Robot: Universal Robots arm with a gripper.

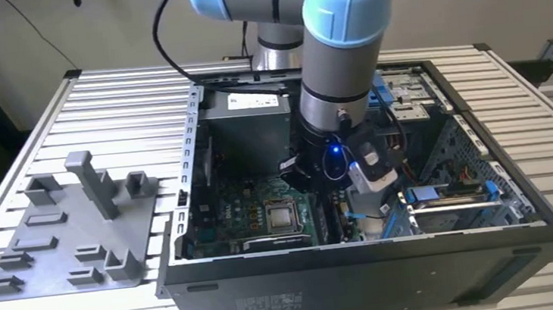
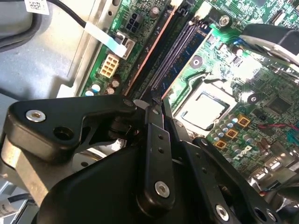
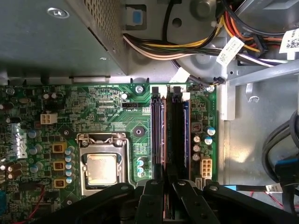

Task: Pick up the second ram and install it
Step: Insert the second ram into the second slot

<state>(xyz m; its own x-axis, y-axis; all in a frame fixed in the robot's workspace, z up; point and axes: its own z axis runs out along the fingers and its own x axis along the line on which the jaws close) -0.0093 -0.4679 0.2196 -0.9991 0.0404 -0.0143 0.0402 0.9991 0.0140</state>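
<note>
We are at the install step: our gripper (image 3: 164, 196), clamped on the ram (image 3: 164, 135), must press it squarely into its slot (image 3: 176, 135), centre-right.

Soft daylight is filling the exterior view, while the inside of the computer case (image 1: 361, 192) is lying in shadow. A small blue light (image 1: 335, 149) is glowing on the arm. In the second wrist view, glare is washing out the processor (image 2: 204, 110). The black gripper (image 2: 156, 100) is looking sharp there.
</note>
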